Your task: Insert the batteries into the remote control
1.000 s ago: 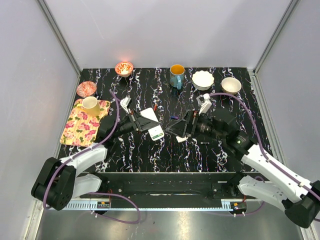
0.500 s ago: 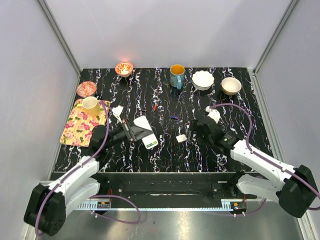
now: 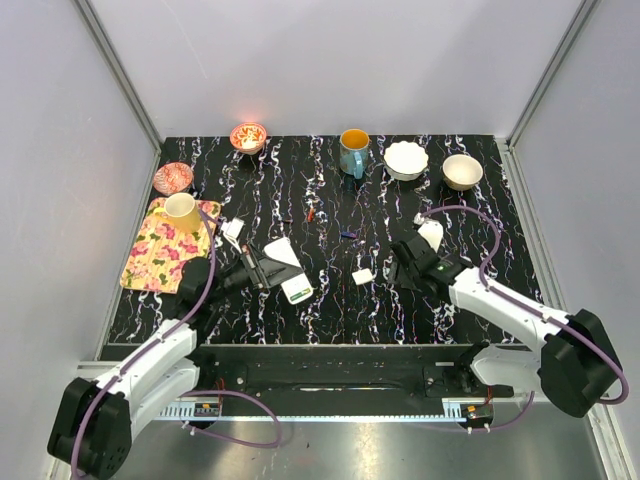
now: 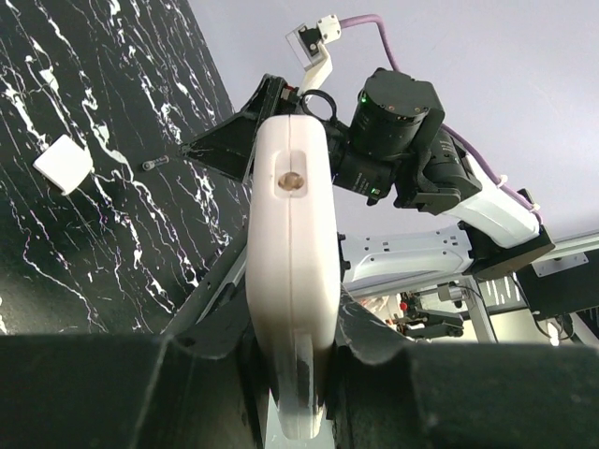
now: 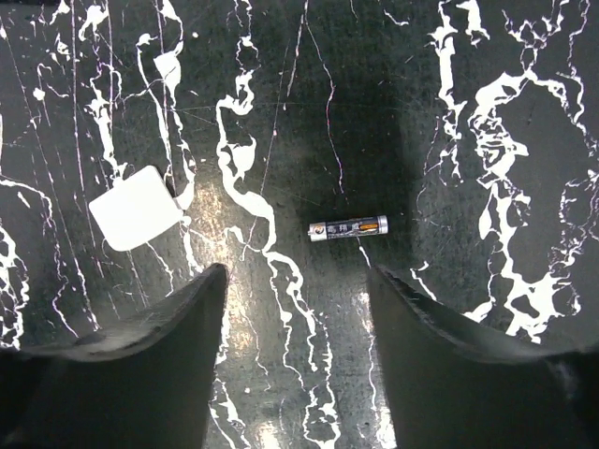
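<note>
My left gripper (image 3: pixel 268 270) is shut on the white remote control (image 3: pixel 284 251) and holds it tilted above the table; in the left wrist view the remote (image 4: pixel 292 224) stands edge-on between the fingers (image 4: pixel 211 327). My right gripper (image 3: pixel 405 262) is open and empty, low over the table. In the right wrist view a dark battery (image 5: pixel 348 227) lies just ahead of the open gripper (image 5: pixel 295 281), with the white cover piece (image 5: pixel 136 208) to its left. A reddish battery (image 3: pixel 311 214) and a bluish battery (image 3: pixel 347 236) lie farther back. The cover (image 3: pixel 362 276) lies between the arms.
A floral tray (image 3: pixel 150 262) with a yellow cup (image 3: pixel 182 212) is at the left. Two red bowls (image 3: pixel 248 136) (image 3: pixel 173 178), a blue mug (image 3: pixel 353 150), a white bowl (image 3: pixel 406 159) and a beige bowl (image 3: pixel 462 171) line the back edge.
My right gripper has drawn back from the remote to the right and come down low over the table. My left gripper has pulled the remote left and nearer.
</note>
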Controlling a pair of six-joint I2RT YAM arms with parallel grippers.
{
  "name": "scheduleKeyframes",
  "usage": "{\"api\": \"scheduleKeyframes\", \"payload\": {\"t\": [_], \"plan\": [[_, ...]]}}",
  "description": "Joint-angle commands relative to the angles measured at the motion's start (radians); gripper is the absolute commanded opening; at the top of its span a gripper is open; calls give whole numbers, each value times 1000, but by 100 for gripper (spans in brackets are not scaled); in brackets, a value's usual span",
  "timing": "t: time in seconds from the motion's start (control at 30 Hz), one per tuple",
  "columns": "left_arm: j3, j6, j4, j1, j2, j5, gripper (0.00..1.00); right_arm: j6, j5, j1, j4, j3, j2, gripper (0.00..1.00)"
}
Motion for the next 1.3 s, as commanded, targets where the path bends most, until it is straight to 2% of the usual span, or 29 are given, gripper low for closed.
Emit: {"api": "scheduleKeyframes", "payload": {"t": [0.0, 0.13, 0.23, 0.33, 0.4, 0.57, 0.83, 1.03, 1.27], "plan": [[-4, -15, 97, 8, 22, 17, 0, 84, -6, -14, -27, 25, 9, 76], [-8, -22, 121, 8, 44, 22, 0, 124, 4, -21, -44, 31, 69, 87], [-10, -42, 153, 8, 47, 29, 0, 135, -24, -23, 0, 22, 63, 86], [1, -36, 137, 10, 32, 31, 0, 49, -94, -23, 160, 11, 17, 82], [10, -25, 103, 8, 21, 23, 0, -53, -131, -23, 240, 48, 52, 81], [0, -18, 71, 10, -13, -12, 0, -193, -131, -23, 221, 325, 324, 78], [-8, -7, 5, 11, -59, -40, 0, -204, -128, -23, 229, 632, 691, 69], [12, 28, -78, 17, -106, -47, 0, -230, -248, -24, 328, 721, 756, 68], [26, 65, -173, 23, -163, -99, 0, -221, -302, -23, 240, 991, 946, 64]]}}
